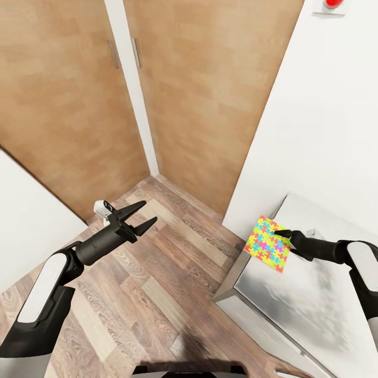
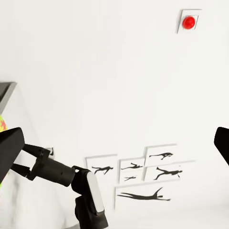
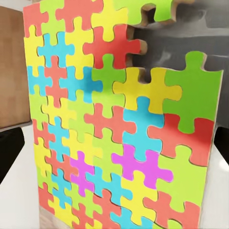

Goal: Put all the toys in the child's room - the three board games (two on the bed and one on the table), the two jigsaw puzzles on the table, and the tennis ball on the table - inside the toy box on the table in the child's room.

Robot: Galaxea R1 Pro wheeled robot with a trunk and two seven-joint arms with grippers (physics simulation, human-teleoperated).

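Observation:
A jigsaw puzzle [image 1: 266, 244], a thin sheet of yellow, pink, blue and green pieces, hangs tilted over the near corner of the table [image 1: 315, 299]. My right gripper [image 1: 282, 233] is wide open at its edge. In the right wrist view the jigsaw puzzle [image 3: 119, 124] stands very close, with the grey table top [image 3: 191, 38] behind it. My left gripper [image 1: 135, 218] is open and empty, held over the wood-plank floor [image 1: 157, 294] to the left of the table. Its dark fingertips [image 2: 9, 148] frame the left wrist view, which looks across at my right arm [image 2: 62, 172].
Wooden wardrobe doors [image 1: 210, 94] close off the corner ahead. A white wall [image 1: 325, 131] runs along the right behind the table, with a red round button [image 1: 333, 3] high on it. Black silhouette sports pictures [image 2: 143, 176] hang on the wall.

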